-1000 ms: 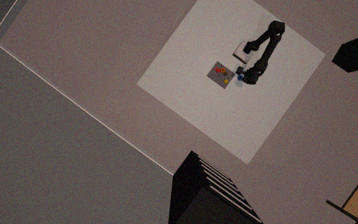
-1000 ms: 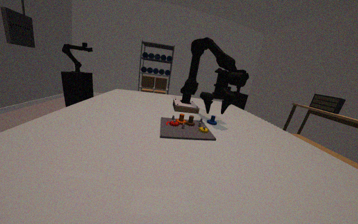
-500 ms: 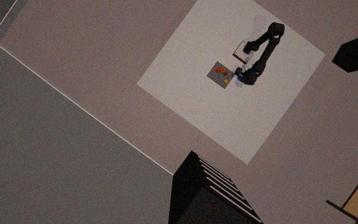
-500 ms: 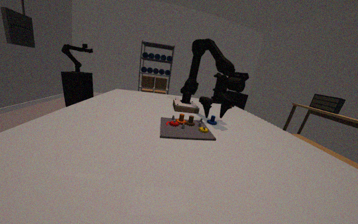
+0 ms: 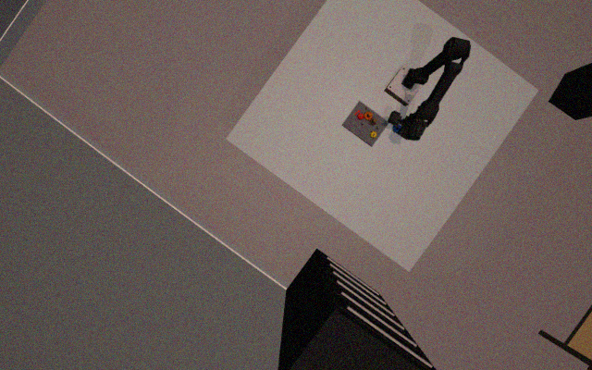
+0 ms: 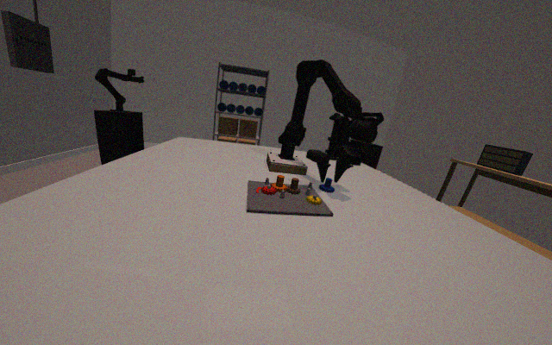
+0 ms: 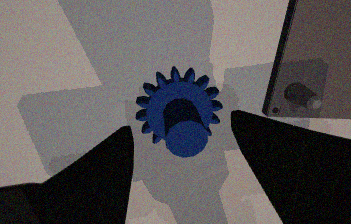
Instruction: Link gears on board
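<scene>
The blue gear [image 5: 397,129] [image 6: 327,188] [image 7: 186,139] stands upright on the table beside the grey board [image 5: 353,126] [image 6: 272,206] [image 7: 346,92]. My gripper [image 6: 330,180] [image 7: 181,126] is open, pointing down just above the blue gear, one finger on each side of its knob and not touching it. On the board, the orange gear [image 5: 368,116] [image 6: 279,183] stands beside the red gear [image 5: 359,116] [image 6: 268,190], and the brown gear [image 5: 373,121] [image 6: 294,186] stands beside the orange one. The yellow gear [image 5: 372,134] [image 6: 314,199] is near a corner. Exact meshing is too small to tell.
Bare pegs show on the board, one near its front middle [image 6: 282,195] and one at a corner in the wrist view [image 7: 301,95]. The arm's base plate [image 5: 397,88] [image 6: 286,165] stands behind the board on the white table [image 5: 338,83] [image 6: 228,259].
</scene>
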You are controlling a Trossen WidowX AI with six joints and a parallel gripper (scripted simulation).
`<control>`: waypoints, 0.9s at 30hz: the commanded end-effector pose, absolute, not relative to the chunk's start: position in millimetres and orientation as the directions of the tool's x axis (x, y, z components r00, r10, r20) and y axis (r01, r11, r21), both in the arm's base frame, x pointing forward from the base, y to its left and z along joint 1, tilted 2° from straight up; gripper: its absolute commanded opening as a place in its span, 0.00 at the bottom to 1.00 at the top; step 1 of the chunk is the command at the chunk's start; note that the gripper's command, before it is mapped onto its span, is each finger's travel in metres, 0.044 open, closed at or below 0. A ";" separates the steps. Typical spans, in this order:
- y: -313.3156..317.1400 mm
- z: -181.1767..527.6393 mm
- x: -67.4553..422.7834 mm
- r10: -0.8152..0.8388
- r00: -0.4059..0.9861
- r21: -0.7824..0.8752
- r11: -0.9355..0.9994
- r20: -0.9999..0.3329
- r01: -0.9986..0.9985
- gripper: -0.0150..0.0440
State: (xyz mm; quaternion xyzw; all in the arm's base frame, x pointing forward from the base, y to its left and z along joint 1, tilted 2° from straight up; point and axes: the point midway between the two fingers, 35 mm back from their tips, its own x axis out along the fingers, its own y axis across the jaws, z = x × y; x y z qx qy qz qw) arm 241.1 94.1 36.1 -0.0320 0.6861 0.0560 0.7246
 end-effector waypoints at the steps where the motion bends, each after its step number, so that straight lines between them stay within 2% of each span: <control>1: 93.2 34.7 240.0 0.033 0.050 0.026 0.992 -0.998 -0.121 0.56; 4: 93.2 34.7 240.0 0.033 0.050 0.026 0.992 -0.998 -0.121 0.42; 14: 93.2 34.7 240.0 0.033 0.050 0.026 0.992 -0.998 -0.121 0.31; 15: 93.2 34.7 240.0 0.033 0.050 0.026 0.992 -0.998 -0.121 0.26; 27: 94.1 50.5 243.8 0.033 0.050 0.026 0.992 -0.998 -0.121 0.25</control>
